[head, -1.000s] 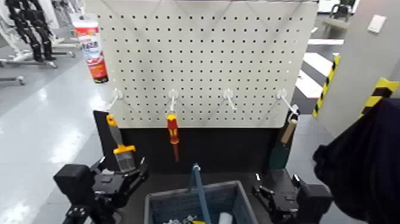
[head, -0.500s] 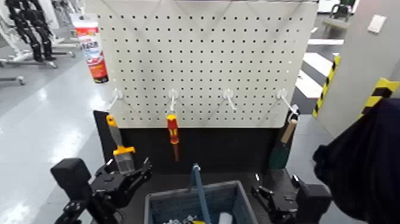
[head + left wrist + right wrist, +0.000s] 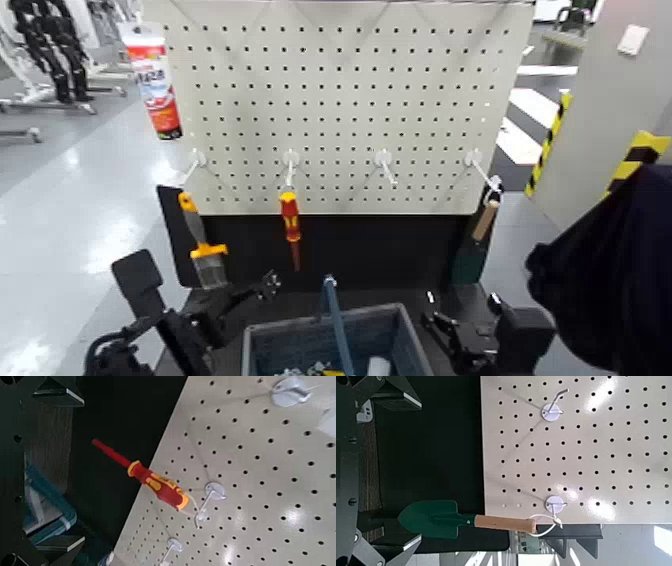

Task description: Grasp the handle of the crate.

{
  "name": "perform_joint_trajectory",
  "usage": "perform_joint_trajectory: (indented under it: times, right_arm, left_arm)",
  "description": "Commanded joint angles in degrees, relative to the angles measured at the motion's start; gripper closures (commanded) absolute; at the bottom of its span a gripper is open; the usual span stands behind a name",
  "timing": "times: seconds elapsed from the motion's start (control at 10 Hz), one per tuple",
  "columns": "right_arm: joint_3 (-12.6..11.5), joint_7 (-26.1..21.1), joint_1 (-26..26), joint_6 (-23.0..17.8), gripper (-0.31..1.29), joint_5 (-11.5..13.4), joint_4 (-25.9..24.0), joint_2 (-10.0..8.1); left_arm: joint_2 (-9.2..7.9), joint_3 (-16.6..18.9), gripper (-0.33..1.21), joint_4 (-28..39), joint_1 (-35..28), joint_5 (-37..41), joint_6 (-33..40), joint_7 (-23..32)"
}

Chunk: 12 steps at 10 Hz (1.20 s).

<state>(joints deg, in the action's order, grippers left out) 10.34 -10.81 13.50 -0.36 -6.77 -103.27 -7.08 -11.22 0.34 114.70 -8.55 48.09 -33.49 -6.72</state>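
The blue-grey slotted crate (image 3: 290,350) sits at the bottom middle of the head view, in front of the pegboard. Its thin blue handle (image 3: 332,312) stands upright over the middle, seen edge-on. It also shows as a blue strap in the left wrist view (image 3: 49,495). My left gripper (image 3: 255,292) is open and empty, just left of the crate's far corner and apart from the handle. Its fingers (image 3: 57,393) stand wide apart. My right gripper (image 3: 445,335) is open and empty, right of the crate.
A white pegboard (image 3: 340,100) stands behind the crate. On it hang a red-and-yellow screwdriver (image 3: 290,222), an orange-handled brush (image 3: 200,245), a green trowel (image 3: 435,518) and a red-and-white tube (image 3: 155,80). A dark shape (image 3: 610,270) fills the right edge.
My left arm has swung right and turned, bringing its gripper closer to the crate's left far corner. The right arm, crate and handle have hardly moved.
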Motion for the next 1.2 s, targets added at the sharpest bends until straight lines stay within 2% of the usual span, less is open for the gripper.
perform_joint_trajectory:
  times: [0.1,0.3,0.6,0.9,1.2]
  right_arm:
    - [0.04,0.00,-0.05,0.19,0.14,0.00,0.00,-0.04]
    - [0.04,0.00,-0.05,0.19,0.14,0.00,-0.09,-0.04]
    - [-0.05,0.00,0.04,-0.08,0.14,-0.09,-0.09,0.05]
    - [0.04,0.00,0.12,-0.87,0.14,-0.44,0.09,0.05]
    - [-0.05,0.00,0.12,-1.31,0.14,-0.62,0.18,-0.04]
  left_arm:
    - [-1.52,0.09,0.10,-2.73,1.78,14.66,-6.86,0.22]
    - [-2.58,0.71,0.10,-5.02,2.92,22.92,-13.10,1.36]
    - [-3.46,-1.14,0.10,-10.73,4.85,35.67,-17.05,3.56]
    - [-4.25,-5.00,0.11,-17.50,8.90,42.52,-18.37,1.89]
    - [-5.04,-9.05,0.11,-23.56,12.50,45.33,-19.16,-0.75]
